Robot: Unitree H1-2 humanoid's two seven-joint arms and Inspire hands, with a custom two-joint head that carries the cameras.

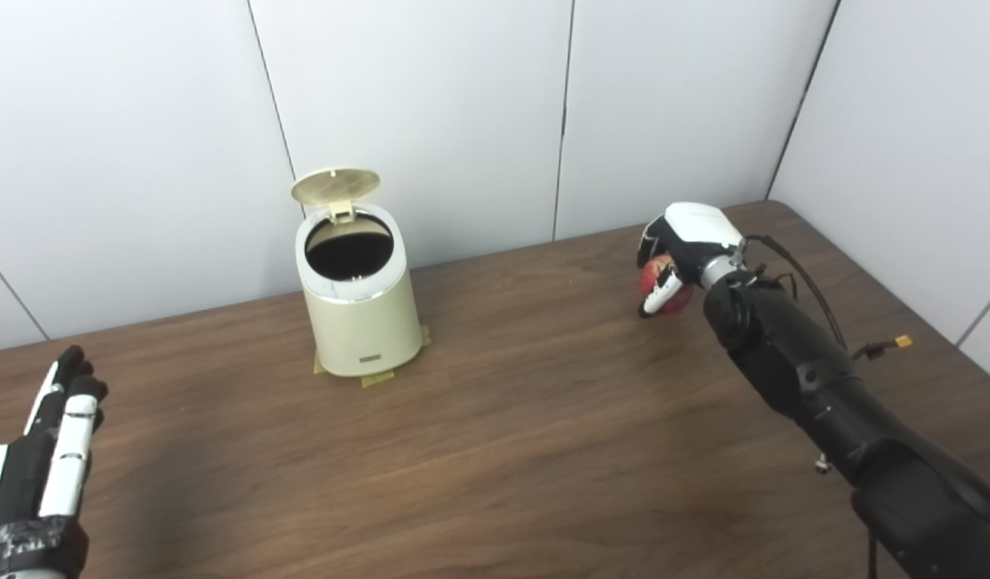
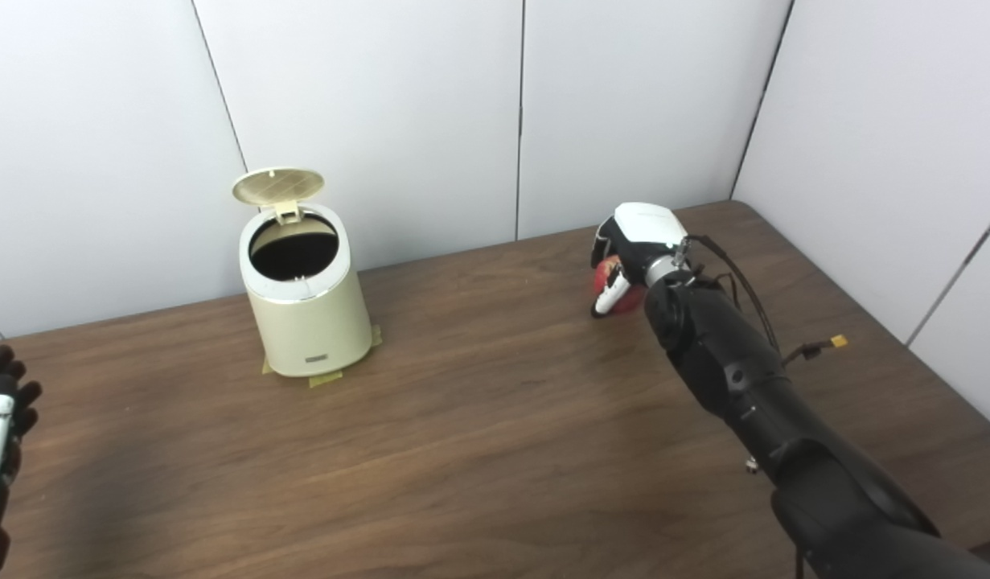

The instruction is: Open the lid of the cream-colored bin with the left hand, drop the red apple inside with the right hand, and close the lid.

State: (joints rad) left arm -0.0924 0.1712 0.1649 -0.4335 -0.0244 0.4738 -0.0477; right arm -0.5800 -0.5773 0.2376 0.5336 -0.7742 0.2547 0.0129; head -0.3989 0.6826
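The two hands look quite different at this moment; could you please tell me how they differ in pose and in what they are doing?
The right hand is curled over the apple far across the table, right of the bin; the left hand holds nothing. The left hand's fingers lie straight and flat, near the table's front left edge; the right hand's are bent around the fruit. Both are black and white, and neither touches the bin, whose lid stands open.

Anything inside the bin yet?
The cream-colored bin stands with its lid up; the opening shows only darkness, its bottom unseen. The red apple is in the right robot hand.
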